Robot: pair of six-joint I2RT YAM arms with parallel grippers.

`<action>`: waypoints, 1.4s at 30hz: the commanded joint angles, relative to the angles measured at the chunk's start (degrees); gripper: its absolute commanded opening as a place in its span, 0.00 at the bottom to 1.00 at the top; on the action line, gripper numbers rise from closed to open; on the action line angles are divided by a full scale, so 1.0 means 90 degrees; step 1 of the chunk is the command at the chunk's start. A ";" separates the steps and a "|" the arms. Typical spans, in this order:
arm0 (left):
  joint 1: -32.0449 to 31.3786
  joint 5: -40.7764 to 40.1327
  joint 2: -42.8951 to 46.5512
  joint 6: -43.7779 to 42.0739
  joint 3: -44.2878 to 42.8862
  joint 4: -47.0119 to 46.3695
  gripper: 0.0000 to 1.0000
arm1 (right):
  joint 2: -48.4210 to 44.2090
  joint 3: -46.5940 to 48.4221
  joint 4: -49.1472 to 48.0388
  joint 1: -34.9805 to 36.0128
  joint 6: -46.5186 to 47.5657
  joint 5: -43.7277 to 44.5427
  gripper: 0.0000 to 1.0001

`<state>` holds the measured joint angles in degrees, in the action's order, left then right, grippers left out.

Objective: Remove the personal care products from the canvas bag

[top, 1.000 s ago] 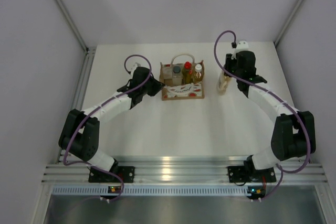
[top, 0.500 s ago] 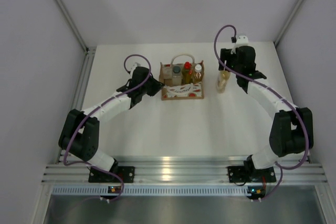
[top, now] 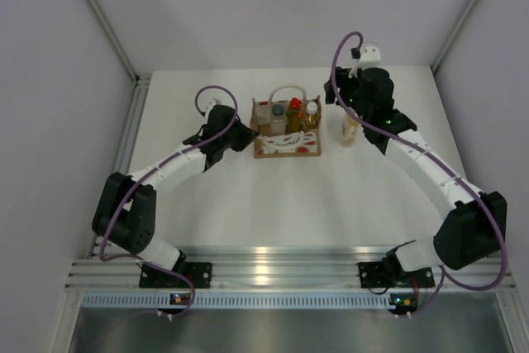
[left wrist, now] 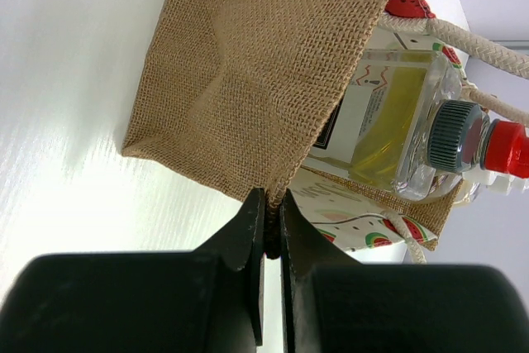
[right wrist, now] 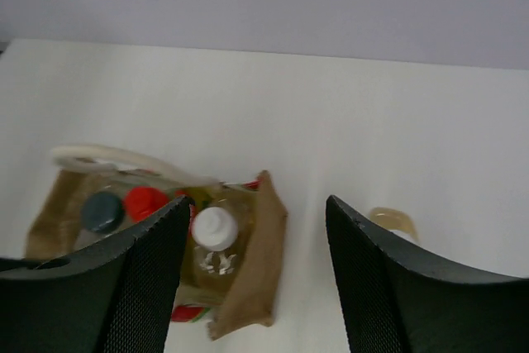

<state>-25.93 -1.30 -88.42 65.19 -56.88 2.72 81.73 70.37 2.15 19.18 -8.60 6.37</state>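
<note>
The canvas bag (top: 287, 143) stands at the middle back of the table. It holds a pale bottle with a grey cap (top: 277, 114), a red-capped bottle (top: 295, 106) and a white-capped amber bottle (top: 312, 110). A second slim amber bottle (top: 350, 130) stands on the table right of the bag. My left gripper (top: 251, 134) is shut on the bag's left edge; in the left wrist view it (left wrist: 271, 204) pinches the burlap seam (left wrist: 248, 64). My right gripper (top: 352, 107) is open and empty, raised above the standing bottle; in its wrist view it (right wrist: 258, 204) spans the bag's right side (right wrist: 256, 262).
The right wrist view shows the white cap (right wrist: 215, 227), red cap (right wrist: 147, 202) and grey cap (right wrist: 102, 211) inside the bag, and the standing bottle (right wrist: 393, 222) partly hidden behind my right finger. Rope handles (left wrist: 463, 35) loop over the bag. Walls close in the table's sides.
My right gripper has let go of the amber bottle, which now stands on the table, and has lifted up and back. The left arm and bag have not moved.
</note>
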 commanded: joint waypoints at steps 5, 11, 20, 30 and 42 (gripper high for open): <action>0.0098 -0.0119 0.0069 -0.0114 -0.0193 0.0127 0.00 | -0.0244 0.0490 0.0385 0.1667 -0.0947 0.1371 0.61; 0.0098 -0.0149 0.0088 -0.0114 -0.0193 0.0127 0.00 | 0.0810 0.1516 0.1322 0.2467 -0.1554 0.2192 0.60; 0.0098 -0.0109 0.0030 -0.0114 -0.0252 0.0127 0.00 | 0.1924 0.2298 0.2036 0.3064 -0.1759 0.2798 0.60; 0.0098 -0.0090 0.0059 -0.0104 -0.0252 0.0127 0.00 | 0.2626 0.2718 0.2202 0.3084 -0.1876 0.2964 0.59; 0.0108 -0.0070 0.0059 -0.0114 -0.0242 0.0127 0.00 | 0.3408 0.3363 0.2456 0.2947 -0.2013 0.3051 0.59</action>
<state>-25.89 -1.26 -88.42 64.75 -57.23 3.22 111.37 97.49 22.61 46.06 -25.76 32.18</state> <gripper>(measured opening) 0.080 0.587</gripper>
